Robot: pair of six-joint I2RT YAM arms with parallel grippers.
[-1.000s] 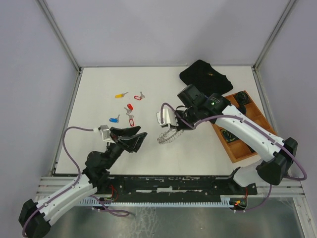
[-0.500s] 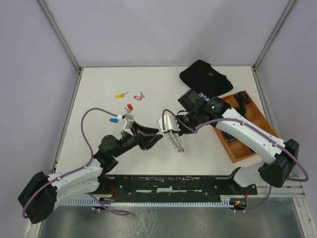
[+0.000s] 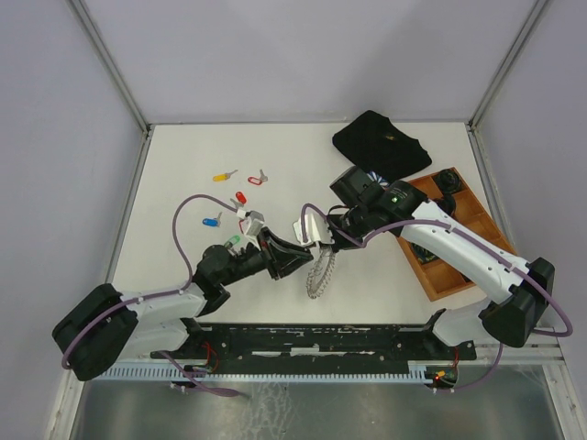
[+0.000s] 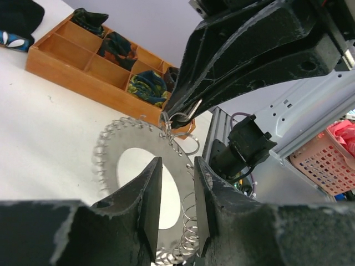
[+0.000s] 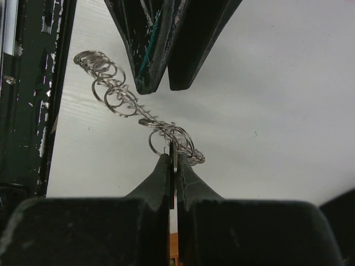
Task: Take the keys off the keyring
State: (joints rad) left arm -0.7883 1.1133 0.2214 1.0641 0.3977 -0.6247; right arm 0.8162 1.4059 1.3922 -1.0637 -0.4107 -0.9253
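Hanging from the right gripper point(image 3: 323, 240), the keyring point(image 3: 317, 272) runs edge-on from 12 to 6 o'clock over the desk point(image 3: 183, 147). Right jaws are clamped on its top rim. The left gripper point(image 3: 298, 256) sits just beside the ring at its 9 o'clock, pointing to 3 o'clock, jaws a narrow slot apart. In the left wrist view the ring's fringe lines up with that slot. Loose keys point(image 3: 240, 197) lie on the desk around 10 o'clock of the ring. No key is on the ring.
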